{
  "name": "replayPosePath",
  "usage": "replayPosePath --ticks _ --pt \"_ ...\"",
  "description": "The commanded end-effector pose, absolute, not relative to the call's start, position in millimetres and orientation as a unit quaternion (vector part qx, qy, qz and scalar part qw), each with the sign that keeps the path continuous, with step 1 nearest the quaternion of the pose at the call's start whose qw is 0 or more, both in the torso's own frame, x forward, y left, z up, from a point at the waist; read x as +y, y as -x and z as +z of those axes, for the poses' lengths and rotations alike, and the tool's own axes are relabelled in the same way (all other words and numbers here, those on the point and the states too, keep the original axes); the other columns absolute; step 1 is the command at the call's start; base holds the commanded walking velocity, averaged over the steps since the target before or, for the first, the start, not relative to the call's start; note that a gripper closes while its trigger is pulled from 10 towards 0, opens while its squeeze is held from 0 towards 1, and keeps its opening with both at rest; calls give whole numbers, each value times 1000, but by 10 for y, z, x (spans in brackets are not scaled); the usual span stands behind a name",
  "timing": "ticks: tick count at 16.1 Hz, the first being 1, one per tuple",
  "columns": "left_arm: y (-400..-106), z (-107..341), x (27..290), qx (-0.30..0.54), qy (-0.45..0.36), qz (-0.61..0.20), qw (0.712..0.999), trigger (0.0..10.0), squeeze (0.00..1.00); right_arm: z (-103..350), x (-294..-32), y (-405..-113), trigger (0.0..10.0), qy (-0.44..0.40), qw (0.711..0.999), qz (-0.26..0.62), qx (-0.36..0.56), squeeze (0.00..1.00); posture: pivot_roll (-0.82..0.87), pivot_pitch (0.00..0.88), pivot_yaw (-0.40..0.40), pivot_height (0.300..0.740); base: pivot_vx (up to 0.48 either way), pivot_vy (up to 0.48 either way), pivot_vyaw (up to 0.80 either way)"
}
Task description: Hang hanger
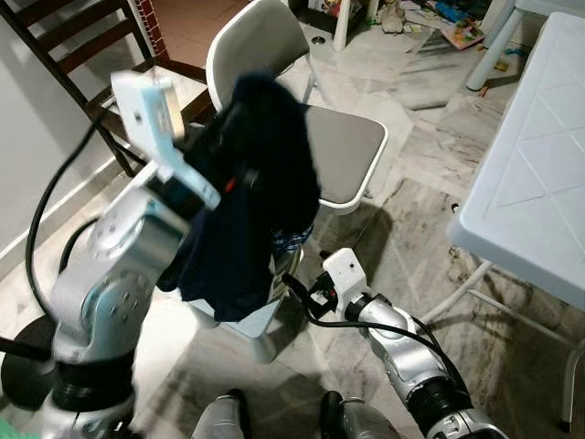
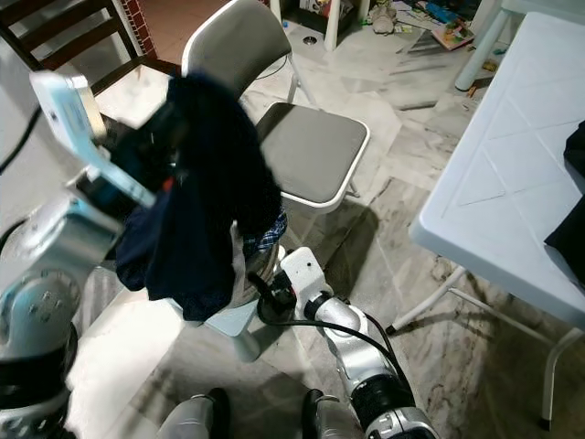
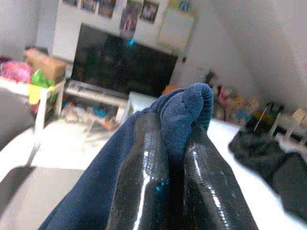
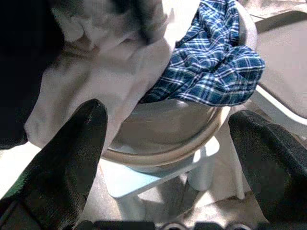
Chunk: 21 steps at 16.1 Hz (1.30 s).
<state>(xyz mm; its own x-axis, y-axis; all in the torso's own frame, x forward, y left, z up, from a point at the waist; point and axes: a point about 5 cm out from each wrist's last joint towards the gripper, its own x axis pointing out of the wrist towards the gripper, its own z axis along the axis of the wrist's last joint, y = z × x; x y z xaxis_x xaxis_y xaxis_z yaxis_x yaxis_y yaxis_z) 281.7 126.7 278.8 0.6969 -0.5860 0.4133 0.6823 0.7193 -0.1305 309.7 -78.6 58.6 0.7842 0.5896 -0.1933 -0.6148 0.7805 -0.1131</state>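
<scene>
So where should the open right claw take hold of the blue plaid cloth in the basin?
Best bet: the bunched fold of the blue plaid cloth draping over the basin rim, approached from outside the rim where the right claw already faces it. That overhang stands proud, so the fingers can straddle it.

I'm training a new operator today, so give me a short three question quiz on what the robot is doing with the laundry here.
1. True or false: the left hand is shut on the dark blue garment.
2. What lies in the basin before the right hand?
A. shoes
B. a blue plaid cloth and a pale cloth
C. plates
3. Fill in: behind the raised garment stands a folding ___ with a grey seat.

Key:
1. True; it is pinched between the fingers.
2. B: the blue plaid cloth and the pale cloth.
3. chair.
</scene>
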Motion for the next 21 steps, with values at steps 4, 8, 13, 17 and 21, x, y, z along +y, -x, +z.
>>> replayPosePath --ticks 4,8,13,17,21 --pt "-2857 3361 1661 -274 76 -291 913 0 0 531 -764 -3082 10000 81 939 322 85 0 161 191 -12 740 0 0 0" --pt "-2949 3734 1699 -354 50 -211 910 0 0 621 -759 -3181 10000 81 951 293 65 0 159 205 1 740 0 0 0" --pt "-2873 2263 1478 -150 17 -197 969 0 0 554 -939 -3155 10000 81 962 253 71 0 122 238 11 740 0 0 0" --pt "-2631 1517 1634 -46 73 -91 992 0 0 540 -1005 -3139 10000 84 963 246 73 0 122 255 -12 740 0 0 0" --pt "-2475 1136 1635 24 65 -56 996 3294 0 654 -1039 -3189 10000 37 971 229 53 0 126 262 -33 740 0 0 0"
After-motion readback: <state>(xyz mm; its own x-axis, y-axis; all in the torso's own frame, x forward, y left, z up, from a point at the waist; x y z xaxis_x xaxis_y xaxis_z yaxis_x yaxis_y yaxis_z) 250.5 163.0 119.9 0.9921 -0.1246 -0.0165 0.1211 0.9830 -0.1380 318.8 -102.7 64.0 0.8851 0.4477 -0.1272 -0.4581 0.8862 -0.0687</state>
